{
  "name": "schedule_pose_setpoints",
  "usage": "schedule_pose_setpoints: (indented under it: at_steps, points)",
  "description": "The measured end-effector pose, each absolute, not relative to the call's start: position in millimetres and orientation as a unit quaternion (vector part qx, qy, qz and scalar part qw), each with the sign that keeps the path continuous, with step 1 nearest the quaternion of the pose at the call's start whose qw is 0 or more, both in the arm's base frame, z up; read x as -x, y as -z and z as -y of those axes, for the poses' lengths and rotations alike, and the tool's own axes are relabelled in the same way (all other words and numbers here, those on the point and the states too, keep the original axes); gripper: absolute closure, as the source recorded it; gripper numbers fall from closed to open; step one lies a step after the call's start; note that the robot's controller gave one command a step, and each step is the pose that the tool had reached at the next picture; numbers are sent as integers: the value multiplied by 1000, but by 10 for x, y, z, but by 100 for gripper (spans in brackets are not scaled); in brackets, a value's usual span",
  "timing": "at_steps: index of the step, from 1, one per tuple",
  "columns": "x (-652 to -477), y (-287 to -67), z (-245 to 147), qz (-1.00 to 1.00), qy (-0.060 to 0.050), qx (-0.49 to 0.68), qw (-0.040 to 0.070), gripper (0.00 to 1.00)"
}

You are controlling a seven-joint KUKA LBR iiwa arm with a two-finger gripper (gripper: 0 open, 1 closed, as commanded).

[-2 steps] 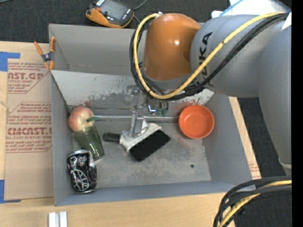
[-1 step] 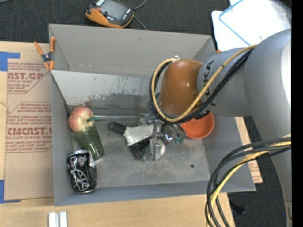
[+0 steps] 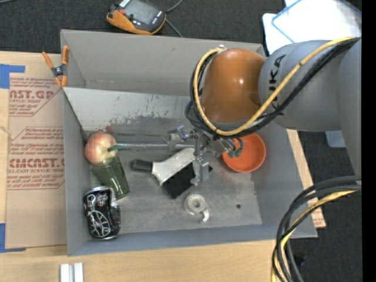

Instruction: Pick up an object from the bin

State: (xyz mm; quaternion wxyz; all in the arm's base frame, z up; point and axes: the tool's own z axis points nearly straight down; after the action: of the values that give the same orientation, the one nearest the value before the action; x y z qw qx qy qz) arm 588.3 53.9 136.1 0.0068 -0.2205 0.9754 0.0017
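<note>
The gripper (image 3: 198, 158) is hanging low at the middle of the bin (image 3: 129, 63), right over the end of a white-and-black brush-like tool (image 3: 173, 175) lying on the floor; whether it is open or closed cannot be told. An orange bowl (image 3: 249, 156) is sitting just right of it, and 1 clear ring (image 3: 195, 204) is lying nearby

Views: one, the camera view.
Position: above the grey metal bin (image 3: 147, 63), set somewhat to one side.
Facing: downward; the bin's far wall stands at the frame's top, its near rim at the bottom.
Range: fairly near; the whole bin fits in frame, with a strip of desk (image 3: 176, 267) below it.
Obstruction: the arm (image 3: 317, 87) enters from the frame's right, and its orange cover (image 3: 235, 87) hides part of the bin's right half.
</note>
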Motion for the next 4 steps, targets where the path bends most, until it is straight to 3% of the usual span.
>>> schedule_pose_setpoints:
  at_steps: [1,2,3,4]
  points:
    - [-5665,-995,-1008,-997,-1,83,-3,0]
    - [-5816,-699,-939,-944,-1,329,7,0]
    - [-5640,-689,-696,-990,-2,142,-3,100]
    - [-5639,-691,-698,-990,-2,142,-3,100]
